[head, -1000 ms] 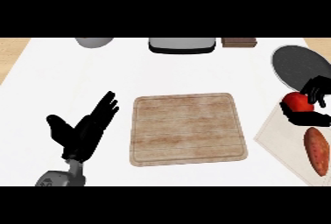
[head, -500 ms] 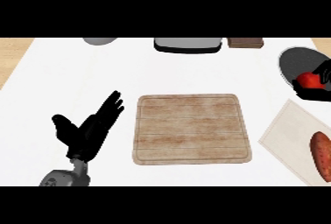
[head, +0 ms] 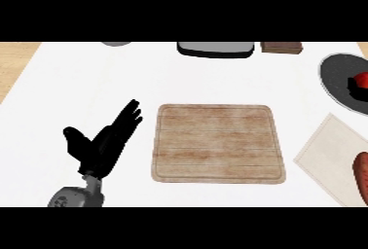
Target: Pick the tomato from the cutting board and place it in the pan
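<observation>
The wooden cutting board (head: 219, 143) lies bare in the middle of the counter. At the right edge sits the dark round pan (head: 334, 78). The red tomato (head: 362, 79) shows only partly, cut off by the view's edge, over the pan's inside. A small black part of my right hand (head: 357, 90) wraps against it; the rest of that hand is out of view. My left hand (head: 106, 142) rests open left of the board, fingers pointing up and to the right, holding nothing.
A beige mat (head: 327, 153) lies at the right front with a reddish sweet potato (head: 360, 174) on it. Along the far edge stand a grey bowl (head: 115, 44), a dark grey tray (head: 215, 48) and a brown block (head: 282, 47).
My right hand has carried the tomato away from me and to the right, from beside the mat to over the pan, sliding mostly out of view. The left hand has stayed put.
</observation>
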